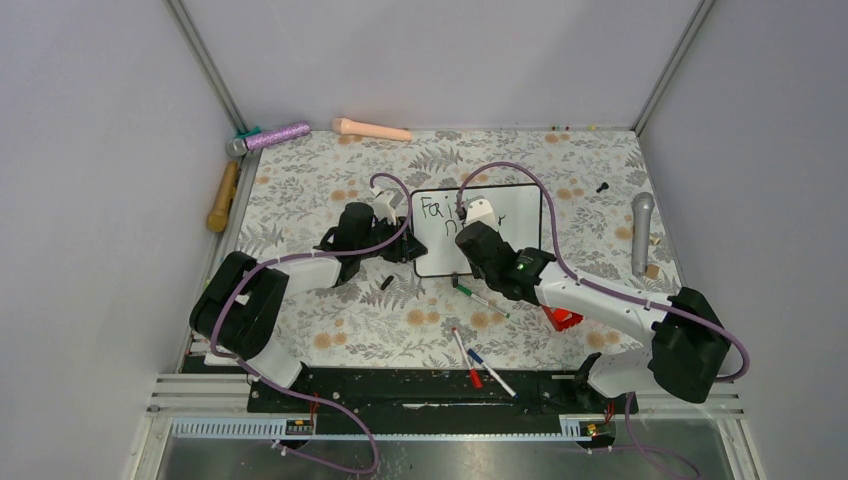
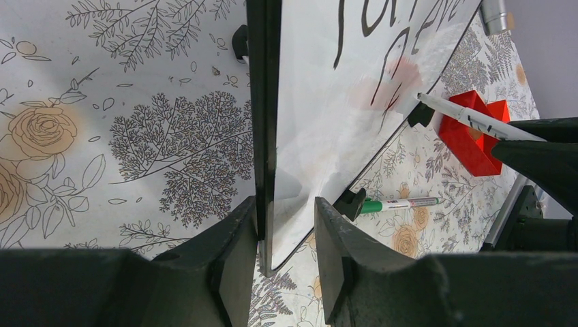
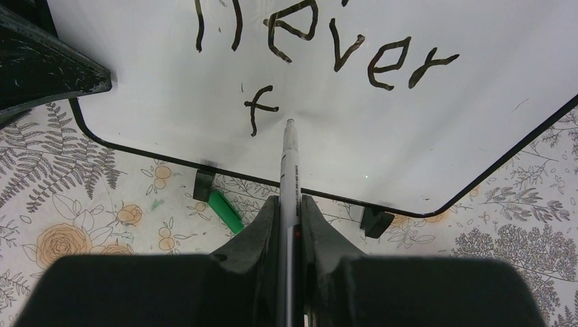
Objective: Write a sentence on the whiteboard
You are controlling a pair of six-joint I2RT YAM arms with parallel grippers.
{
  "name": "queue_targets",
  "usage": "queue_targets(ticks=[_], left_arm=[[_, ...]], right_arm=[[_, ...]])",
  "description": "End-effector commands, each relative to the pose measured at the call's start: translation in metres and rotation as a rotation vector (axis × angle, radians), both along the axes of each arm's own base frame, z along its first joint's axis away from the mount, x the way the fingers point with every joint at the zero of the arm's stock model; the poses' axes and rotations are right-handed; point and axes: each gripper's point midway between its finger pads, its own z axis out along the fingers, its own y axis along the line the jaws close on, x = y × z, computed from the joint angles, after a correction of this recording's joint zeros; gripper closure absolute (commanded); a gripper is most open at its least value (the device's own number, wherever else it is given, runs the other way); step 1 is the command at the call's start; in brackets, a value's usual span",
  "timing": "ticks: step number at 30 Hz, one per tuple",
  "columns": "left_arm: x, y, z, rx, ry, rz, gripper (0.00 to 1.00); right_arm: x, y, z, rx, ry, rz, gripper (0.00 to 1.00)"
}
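Left claw [image 2: 281, 225] clamping whiteboard [image 2: 327, 122] edge, right claw [image 3: 287, 211] pinching marker [image 3: 290, 153]

"Fai", "never", "f" on whiteboard [image 3: 443, 122]

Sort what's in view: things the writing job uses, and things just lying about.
In use: whiteboard, gripped by left gripper; sentence; writing marker in right gripper.
Lying about: green marker, red marker, blue marker, red open box, grey microphone, purple microphone, wooden handle.

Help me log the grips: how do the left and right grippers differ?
The left gripper clamps the edge of the whiteboard; the right gripper pinches a marker. The left's jaws stand wider apart; the right's nearly meet. Both are holding something.
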Motion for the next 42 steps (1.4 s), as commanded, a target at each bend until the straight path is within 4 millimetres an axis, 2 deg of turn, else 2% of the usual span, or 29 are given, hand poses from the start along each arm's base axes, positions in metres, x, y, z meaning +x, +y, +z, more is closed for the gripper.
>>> queue_targets(ticks=[1,24,35,42], left_arm=[[0.008,-0.006,0.02,-0.027,-0.072,-0.013,0.65],[0.009,-0.004,0.02,-0.017,-0.076,-0.01,0.66],[0.009,-0.004,0.019,-0.015,-0.076,-0.009,0.67],[0.01,-0.004,0.02,-0.013,-0.08,-0.008,0.67]], right_arm=[[0.009,0.002,0.012,0.01,-0.034,-0.032,1.0],[0.016,0.014,0.007,-0.006,-0.021,-0.006,1.0],[0.008,0.017,-0.003,0.005,0.019,0.031,1.0],[0.001,0.011,-0.009,-0.007,0.039,0.034,1.0]])
